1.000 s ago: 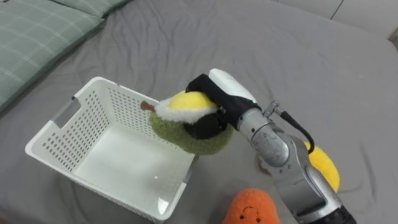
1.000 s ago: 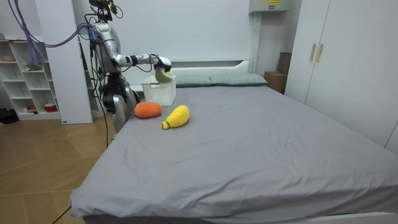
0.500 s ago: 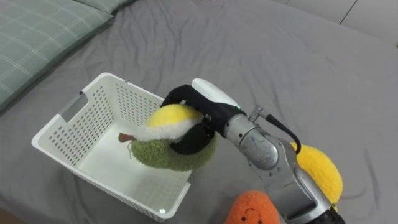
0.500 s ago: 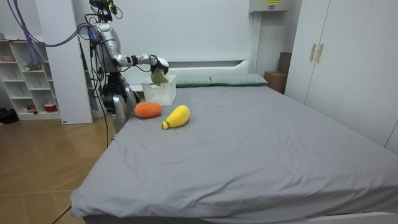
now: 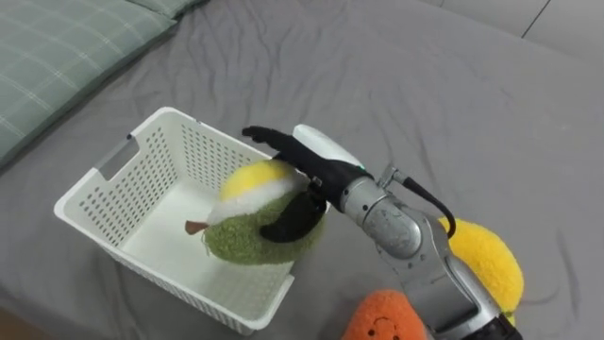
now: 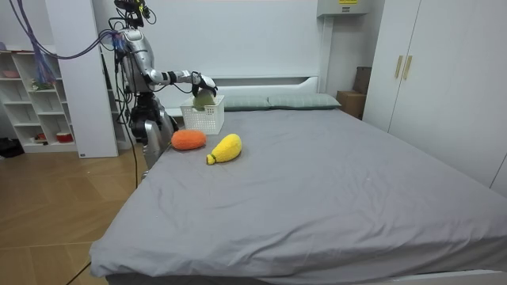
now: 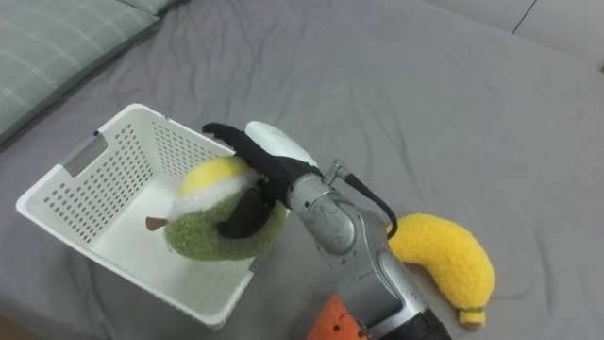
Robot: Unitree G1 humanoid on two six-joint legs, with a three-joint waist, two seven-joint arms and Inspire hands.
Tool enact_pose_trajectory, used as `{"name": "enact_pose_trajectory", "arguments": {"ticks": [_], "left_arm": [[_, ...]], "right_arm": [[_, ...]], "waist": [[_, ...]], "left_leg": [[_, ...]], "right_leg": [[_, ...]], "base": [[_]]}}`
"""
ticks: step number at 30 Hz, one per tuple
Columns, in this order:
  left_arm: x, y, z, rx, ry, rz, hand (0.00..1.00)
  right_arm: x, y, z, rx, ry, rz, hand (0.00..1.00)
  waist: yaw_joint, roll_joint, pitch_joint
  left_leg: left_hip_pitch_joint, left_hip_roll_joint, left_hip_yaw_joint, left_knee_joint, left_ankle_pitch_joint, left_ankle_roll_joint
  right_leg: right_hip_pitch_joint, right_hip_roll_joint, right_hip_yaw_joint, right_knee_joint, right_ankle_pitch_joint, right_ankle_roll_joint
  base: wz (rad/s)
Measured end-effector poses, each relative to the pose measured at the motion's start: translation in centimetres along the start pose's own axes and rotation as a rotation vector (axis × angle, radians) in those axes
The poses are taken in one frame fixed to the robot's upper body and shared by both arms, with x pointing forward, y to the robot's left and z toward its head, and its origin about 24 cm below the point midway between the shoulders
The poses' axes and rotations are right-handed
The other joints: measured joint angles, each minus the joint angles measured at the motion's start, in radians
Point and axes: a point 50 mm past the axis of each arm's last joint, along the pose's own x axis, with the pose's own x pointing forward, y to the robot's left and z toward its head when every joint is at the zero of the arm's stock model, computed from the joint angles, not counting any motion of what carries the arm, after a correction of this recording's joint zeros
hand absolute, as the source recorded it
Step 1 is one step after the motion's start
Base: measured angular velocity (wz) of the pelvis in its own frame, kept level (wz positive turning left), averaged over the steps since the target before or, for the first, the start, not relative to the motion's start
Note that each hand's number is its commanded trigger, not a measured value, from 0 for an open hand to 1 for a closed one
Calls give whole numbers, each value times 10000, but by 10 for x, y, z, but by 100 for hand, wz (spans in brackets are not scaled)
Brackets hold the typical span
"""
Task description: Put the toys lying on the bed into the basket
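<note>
Green-and-yellow plush toy held over the white basket by the right hand.

The right arm is reached in from the near right, forearm angled up and left, with the right hand (image 5: pixel 318 159) set above the basket's (image 5: pixel 142 175) right wall. The fingers (image 5: pixel 262 135) are stretched out straight over the top of the plush toy (image 5: pixel 247 227), while the dark thumb is laid against its green side; the toy is kept between them, at the basket's rim by the right wall. Whether the basket floor is touched cannot be told. On the grey bed (image 5: pixel 425 85), an orange toy (image 5: pixel 382 316) is seen near left of the arm and a yellow toy (image 5: pixel 483 266) right of it, and a checked pillow (image 5: pixel 57 47) lies far left.
</note>
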Motion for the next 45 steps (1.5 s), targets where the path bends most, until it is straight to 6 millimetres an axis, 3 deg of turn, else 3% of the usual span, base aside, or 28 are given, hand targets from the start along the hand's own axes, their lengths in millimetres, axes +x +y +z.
{"name": "enact_pose_trajectory", "arguments": {"ticks": [11, 17, 23, 26, 32, 34, 38, 41, 45], "left_arm": [[0, 0, 0, -1, -4, 37, 0], [0, 1, 0, -33, 1, 101, 0], [-1, 1, -5, -90, 125, 125, 0], [-2, 0, -10, -269, 293, 151, 0], [-4, 1, -21, -746, 701, 303, 0], [-4, 0, -23, -839, 798, 344, 0], [-7, -2, -31, -781, 995, 281, 0], [-9, -4, -37, -786, 1152, 250, 0], [-11, -5, -45, -815, 1367, 309, 0]], "right_arm": [[-1, -1, -1, -13, 32, -128, 0], [-1, -3, -1, 131, -20, -349, 0], [-4, -18, -10, 682, 33, -1621, 0], [-9, -28, -17, 1359, 43, -2376, 0], [-33, -37, -51, 1923, 1097, -4047, 0], [-43, -41, -70, 1913, 1836, -4542, 0], [-52, -48, -84, 1908, 2364, -5149, 0], [-58, -52, -103, 2091, 3097, -5703, 0], [-68, -51, -128, 2558, 4144, -6311, 0]], "waist": [[-25, 41, 27], [-37, -8, -9], [-103, 48, 30], [-344, 73, 46], [-802, 152, 25], [-919, 174, -9], [-1167, 265, -72], [-1279, 222, -193], [-1381, 139, -185]], "left_leg": [[0, -3, -5, 4, 0, 0], [21, -3, -4, 9, 9, -1], [230, 4, 32, -15, 18, -3], [264, 3, 25, 0, 18, -4], [356, 4, 75, 1, 14, -2], [370, 13, 136, 9, 14, -2], [397, 24, 238, -8, 15, -3], [544, 29, 252, -26, 19, -4], [633, 27, 221, -55, 17, -3]], "right_leg": [[3, 0, -2, 0, 0, 1], [10, -1, -3, 0, 0, 1], [193, 4, 47, -5, 1, 1], [255, 13, 76, -3, 3, 2], [319, 23, 240, 8, 11, 9], [310, 26, 252, 15, 13, 5], [296, 29, 263, 15, 16, 3], [399, 32, 284, 12, 16, 3], [505, 25, 269, 17, 16, 4]], "base": [[0], [0], [0], [0], [-3], [-6], [-5], [-2], [0]]}}
